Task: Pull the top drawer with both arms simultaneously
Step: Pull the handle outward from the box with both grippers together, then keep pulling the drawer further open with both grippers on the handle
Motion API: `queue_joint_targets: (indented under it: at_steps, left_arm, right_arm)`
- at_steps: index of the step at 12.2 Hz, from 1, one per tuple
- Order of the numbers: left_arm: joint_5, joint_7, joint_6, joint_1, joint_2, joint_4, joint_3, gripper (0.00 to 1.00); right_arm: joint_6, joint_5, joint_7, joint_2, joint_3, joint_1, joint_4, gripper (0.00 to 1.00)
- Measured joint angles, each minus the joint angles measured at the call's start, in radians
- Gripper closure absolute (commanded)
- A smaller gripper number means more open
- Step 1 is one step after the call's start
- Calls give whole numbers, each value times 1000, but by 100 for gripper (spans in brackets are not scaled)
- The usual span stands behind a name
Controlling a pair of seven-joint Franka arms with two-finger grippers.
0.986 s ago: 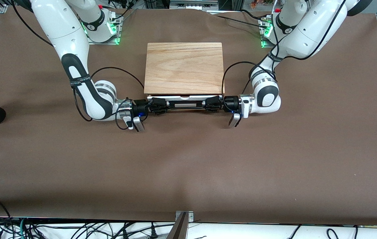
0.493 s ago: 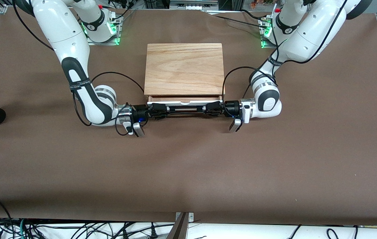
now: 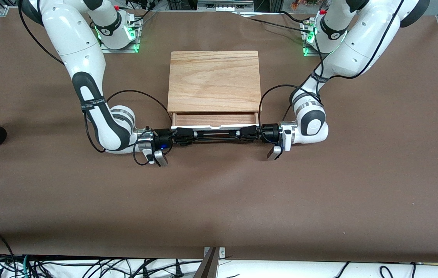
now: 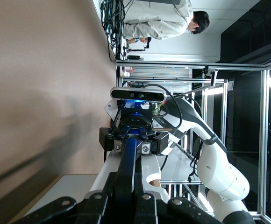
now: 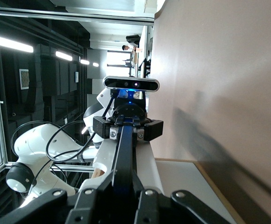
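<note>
The top drawer [image 3: 215, 119] stands partly out of the box, showing a strip of reddish wood inside its white front panel [image 3: 215, 127]. Its long black wire handle [image 3: 217, 134] runs along the front. My right gripper [image 3: 186, 136] is shut on the handle's end toward the right arm; my left gripper [image 3: 247, 133] is shut on the end toward the left arm. In the left wrist view my left gripper [image 4: 128, 189] clamps the handle [image 4: 130, 156], with the right gripper [image 4: 134, 136] farther along it. The right wrist view shows my right gripper [image 5: 124, 191] shut on the handle [image 5: 124, 154].
The box's light wooden top slab [image 3: 214, 79] covers the cabinet at the table's middle, between the two arm bases. Brown table surface [image 3: 219, 200] spreads out in front of the drawer. Loose black cables [image 3: 141, 92] loop beside each wrist.
Both grippers have moved toward the front camera, still shut on the handle. The drawer has slid farther out, showing more of its reddish wood.
</note>
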Motion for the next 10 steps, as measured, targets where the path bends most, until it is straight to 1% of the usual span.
queue_joint_targets:
  at_steps: [6, 10]
  left_arm:
    - [13, -92, -2, -21, 37, 80, 32, 100]
    - [18, -104, -2, -22, 41, 89, 34, 100]
  right_arm:
    - [-2, -10, 74, 55, -21, 10, 102, 92]
    - [-3, -11, 81, 59, -24, 11, 111, 92]
